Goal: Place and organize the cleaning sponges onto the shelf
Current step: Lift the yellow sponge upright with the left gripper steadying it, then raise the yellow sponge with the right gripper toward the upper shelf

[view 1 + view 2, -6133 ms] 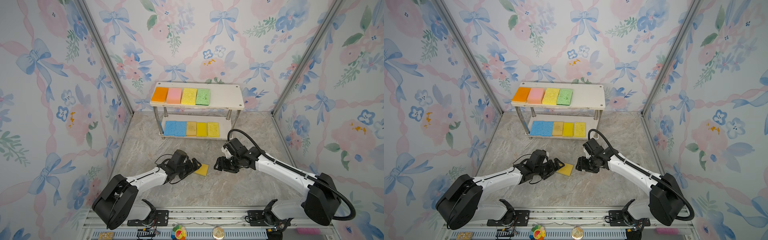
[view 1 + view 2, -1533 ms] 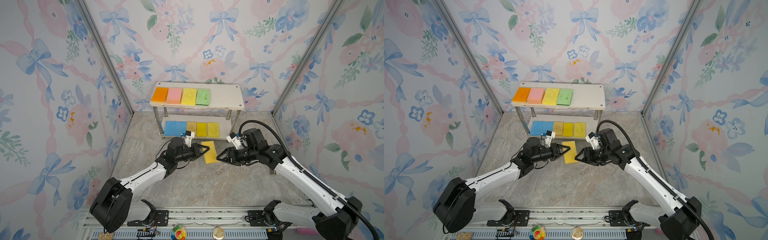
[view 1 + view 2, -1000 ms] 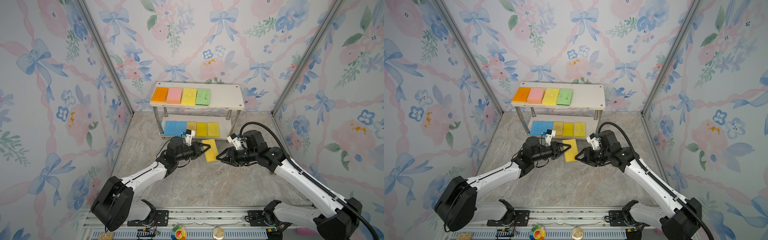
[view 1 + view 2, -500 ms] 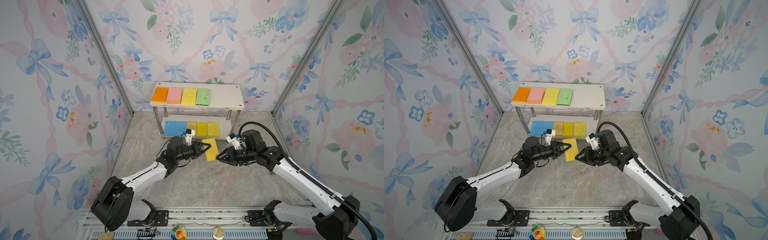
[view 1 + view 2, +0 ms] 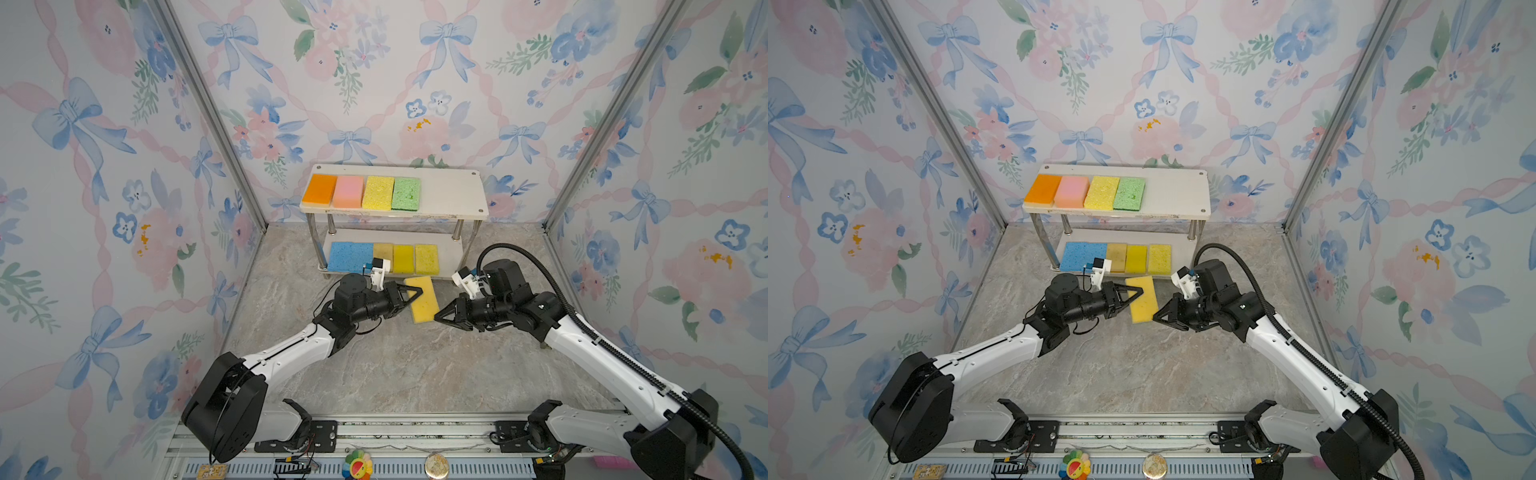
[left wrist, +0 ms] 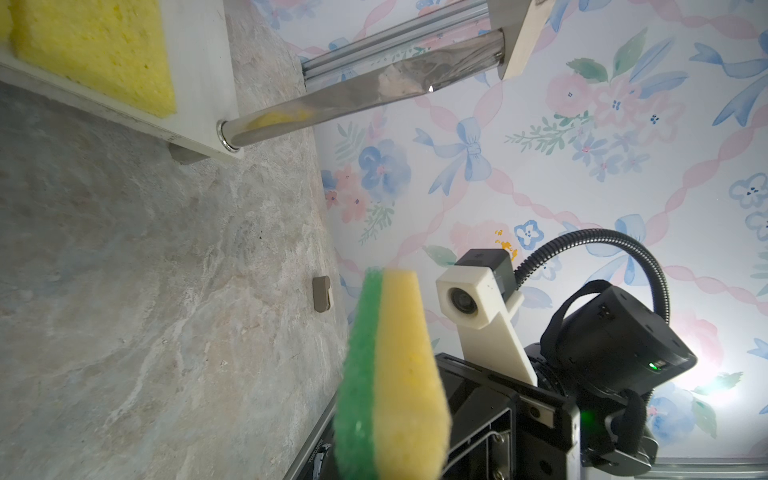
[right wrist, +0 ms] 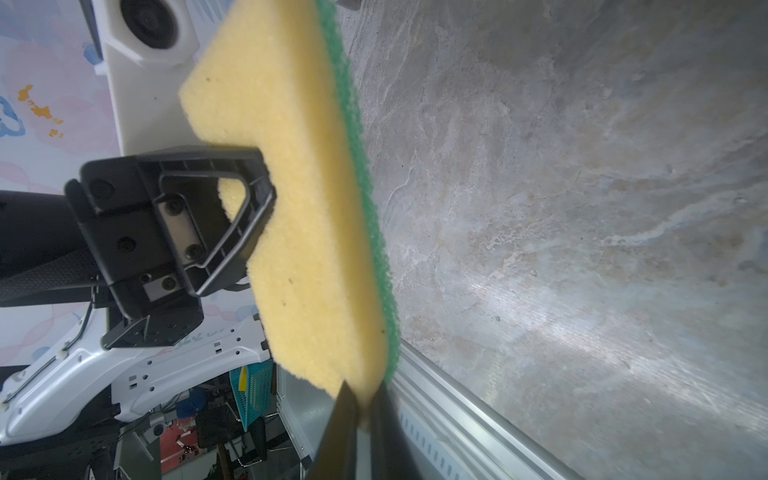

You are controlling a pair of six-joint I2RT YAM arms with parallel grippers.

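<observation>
Both top views: set high at the front, facing down and back toward the shelf [image 5: 449, 195] [image 5: 1177, 191]. Far off, both arms in frame whole, coverage nearly identical.
Left wrist view: close, low over the floor [image 6: 145, 291], facing the sponge [image 6: 399, 374] edge-on and the right arm's camera [image 6: 463, 299].
Right wrist view: closest, facing back at the same sponge [image 7: 307, 208] and the left arm's camera [image 7: 145, 16].

Green-backed yellow sponge [image 5: 424, 301] before shelf [image 5: 451, 195]
</observation>
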